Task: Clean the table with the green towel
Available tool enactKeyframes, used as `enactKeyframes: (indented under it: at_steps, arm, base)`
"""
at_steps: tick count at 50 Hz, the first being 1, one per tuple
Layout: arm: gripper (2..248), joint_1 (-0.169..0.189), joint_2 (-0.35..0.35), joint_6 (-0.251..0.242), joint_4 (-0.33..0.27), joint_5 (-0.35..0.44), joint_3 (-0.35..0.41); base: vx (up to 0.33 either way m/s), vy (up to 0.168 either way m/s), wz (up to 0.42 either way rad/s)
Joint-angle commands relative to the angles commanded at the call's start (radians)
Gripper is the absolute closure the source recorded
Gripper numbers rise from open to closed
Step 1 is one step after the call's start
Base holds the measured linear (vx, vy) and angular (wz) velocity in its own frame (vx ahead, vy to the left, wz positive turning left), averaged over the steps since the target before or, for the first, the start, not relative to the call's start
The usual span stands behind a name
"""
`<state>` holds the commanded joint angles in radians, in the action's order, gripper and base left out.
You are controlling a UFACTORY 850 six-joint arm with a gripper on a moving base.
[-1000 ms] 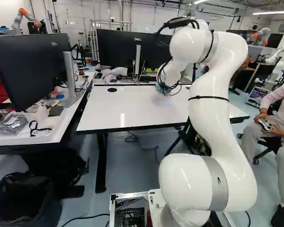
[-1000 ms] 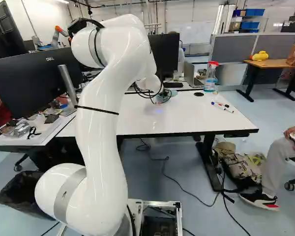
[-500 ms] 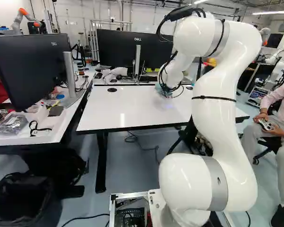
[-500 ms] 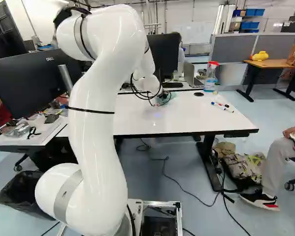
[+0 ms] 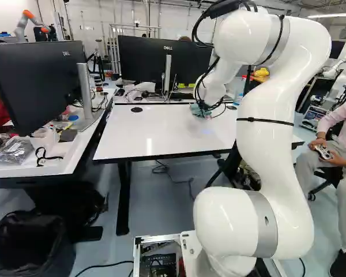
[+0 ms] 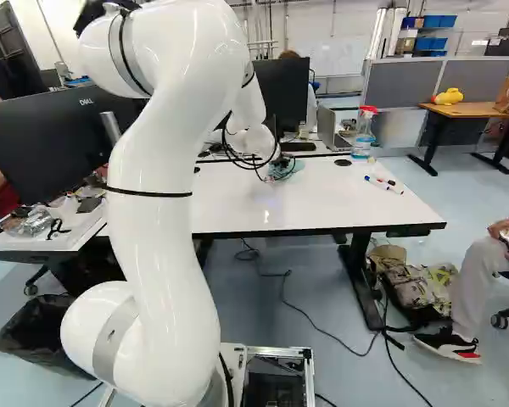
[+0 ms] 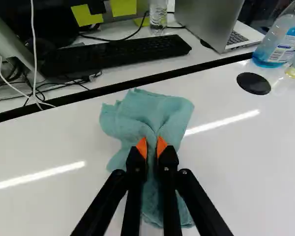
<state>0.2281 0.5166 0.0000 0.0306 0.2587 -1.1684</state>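
At the far part of the white table (image 5: 161, 135), the gripper (image 5: 203, 113) is mostly covered by cables and the wrist in the left base view. The green towel (image 6: 290, 170) shows beside it in the right base view. Seen from the wrist, the gripper (image 7: 151, 147) has its orange pads (image 7: 141, 146) pinching a fold of the towel (image 7: 142, 110), which spreads ahead of and under the fingers on the tabletop. Whether the towel's whole underside touches the table is hidden.
Beyond the table's far edge are a keyboard (image 7: 118, 53), a laptop (image 7: 211, 22) and monitors (image 5: 155, 60). A spray bottle (image 6: 364, 134) and markers (image 6: 383, 184) lie toward the right base view's right side. A seated person (image 5: 334, 150) is right of the arm. Another robot (image 5: 32, 23) stands far back.
The upper arm has bent back and outward, rightward in the left base view and leftward in the right base view. The gripper, with the towel, has shifted only slightly. The base has not moved.
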Motion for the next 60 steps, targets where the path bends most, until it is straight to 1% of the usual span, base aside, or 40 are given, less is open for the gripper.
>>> enactKeyframes:
  at_steps: [11,50,60]
  arm:
    - [208,0.015,-0.054,0.000,0.000,0.000,0.042]
    - [208,0.093,-0.190,0.000,0.000,0.000,0.213]
    - [208,0.110,-0.216,0.000,0.000,0.000,0.244]
  base:
    - [0.000,0.000,0.000]
    - [0.000,0.000,0.000]
    - [0.000,0.000,0.000]
